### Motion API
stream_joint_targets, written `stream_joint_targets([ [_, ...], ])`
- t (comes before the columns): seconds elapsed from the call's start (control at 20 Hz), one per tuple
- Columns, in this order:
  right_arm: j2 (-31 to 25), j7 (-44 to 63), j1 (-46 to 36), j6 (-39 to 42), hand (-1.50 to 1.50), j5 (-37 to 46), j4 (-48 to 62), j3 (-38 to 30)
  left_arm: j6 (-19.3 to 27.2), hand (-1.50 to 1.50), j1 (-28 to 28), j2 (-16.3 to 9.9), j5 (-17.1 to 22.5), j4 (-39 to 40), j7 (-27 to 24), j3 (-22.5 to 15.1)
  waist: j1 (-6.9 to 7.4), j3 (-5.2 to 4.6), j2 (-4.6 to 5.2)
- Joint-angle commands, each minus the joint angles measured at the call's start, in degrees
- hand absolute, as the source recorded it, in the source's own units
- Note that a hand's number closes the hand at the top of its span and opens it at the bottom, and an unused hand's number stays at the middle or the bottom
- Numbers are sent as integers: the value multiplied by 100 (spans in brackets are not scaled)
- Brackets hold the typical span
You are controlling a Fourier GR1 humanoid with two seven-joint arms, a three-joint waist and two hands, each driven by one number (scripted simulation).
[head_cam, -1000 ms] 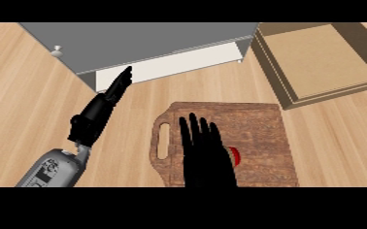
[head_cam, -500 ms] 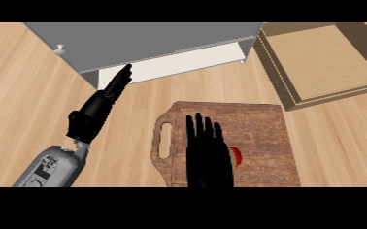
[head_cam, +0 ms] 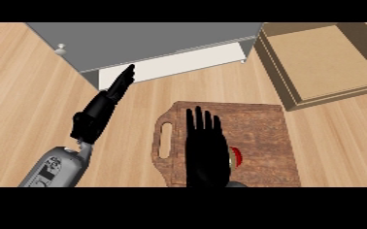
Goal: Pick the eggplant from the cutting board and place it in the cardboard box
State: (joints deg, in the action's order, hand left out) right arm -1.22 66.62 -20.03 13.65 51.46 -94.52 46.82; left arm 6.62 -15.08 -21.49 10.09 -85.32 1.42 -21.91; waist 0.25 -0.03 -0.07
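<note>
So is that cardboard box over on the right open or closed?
Open. The cardboard box has no lid or flaps over it; its bare tan floor shows inside the walls, with nothing in it.

We see the wooden counter [head_cam: 43, 102], light and straight-grained, filling the view on all sides. Upon its far part we find a grey cabinet [head_cam: 150, 41], set at a slight angle to the counter's grain, its broad top face turned toward us. Near the cabinet's left corner we note a small pale knob [head_cam: 61, 49]. Along the cabinet's near edge we observe a white panel [head_cam: 183, 60], a long strip running from the lower left toward the upper right and ending at the cabinet's right corner.
</note>
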Motion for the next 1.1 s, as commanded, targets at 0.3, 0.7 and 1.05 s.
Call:
stream_joint_targets([
  [0.3,116,1061,79,227,-150,-254,345,133,-88,0,-9,94,-161,-232,298,122,35,1,-2],
  [0.7,116,827,482,-129,-150,22,681,327,-222,0,-203,384,-296,300,133,274,-29,1,9],
  [1.05,117,800,271,122,-150,-7,788,44,-471,0,34,326,-342,132,67,431,-4,0,7],
])
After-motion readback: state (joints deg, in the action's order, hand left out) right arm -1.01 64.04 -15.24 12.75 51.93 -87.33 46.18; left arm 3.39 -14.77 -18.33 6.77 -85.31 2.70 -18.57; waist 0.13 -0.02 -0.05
